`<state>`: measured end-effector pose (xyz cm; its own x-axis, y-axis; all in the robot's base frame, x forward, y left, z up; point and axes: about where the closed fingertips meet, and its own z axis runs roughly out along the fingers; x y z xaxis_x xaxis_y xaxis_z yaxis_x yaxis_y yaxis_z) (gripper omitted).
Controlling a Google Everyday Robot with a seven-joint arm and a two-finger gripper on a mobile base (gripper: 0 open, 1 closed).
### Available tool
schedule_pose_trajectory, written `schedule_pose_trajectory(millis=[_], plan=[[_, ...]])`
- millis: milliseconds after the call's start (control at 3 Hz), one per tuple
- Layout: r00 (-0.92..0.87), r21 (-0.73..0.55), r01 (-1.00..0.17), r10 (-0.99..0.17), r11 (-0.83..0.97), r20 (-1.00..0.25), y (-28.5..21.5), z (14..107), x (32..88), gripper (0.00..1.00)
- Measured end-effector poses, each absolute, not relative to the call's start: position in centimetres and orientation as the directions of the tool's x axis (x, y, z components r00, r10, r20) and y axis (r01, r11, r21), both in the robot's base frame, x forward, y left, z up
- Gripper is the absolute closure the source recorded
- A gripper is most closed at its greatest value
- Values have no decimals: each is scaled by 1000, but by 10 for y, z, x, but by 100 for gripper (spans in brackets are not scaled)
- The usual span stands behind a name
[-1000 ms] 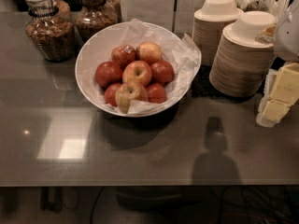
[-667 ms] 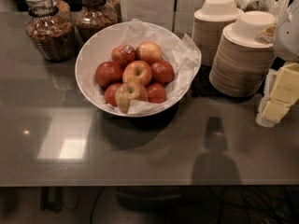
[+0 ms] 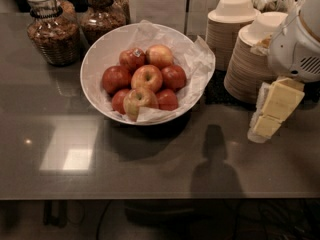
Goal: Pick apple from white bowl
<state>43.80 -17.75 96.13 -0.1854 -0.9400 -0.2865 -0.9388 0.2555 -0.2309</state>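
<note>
I'm still short of the grasp: my tool hangs right of the white bowl, and it is wide open. Next I must swing it left, then down onto the pale apple.

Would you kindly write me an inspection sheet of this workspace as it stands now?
Surface: dark glossy table, carrying a light reflection and a shadow.
Job's things: palest apple at the front of the white bowl, among redder apples, on crinkled paper.
Clutter: two glass jars behind on the left; stacked beige bowls on the right.
Gripper: gripper at the right edge, beside the stacks, apart from the white bowl.
Cables: nothing seen on the table.
Surroundings: white panel behind the bowl.
</note>
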Motion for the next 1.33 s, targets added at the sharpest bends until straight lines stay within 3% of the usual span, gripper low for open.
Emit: schedule_pose_trajectory(millis=[667, 1333], plan=[[-81, -197, -966, -916, 170, -393, -82, 960, 440, 0], [-71, -165, -974, -902, 154, -425, -59, 972, 438, 0]])
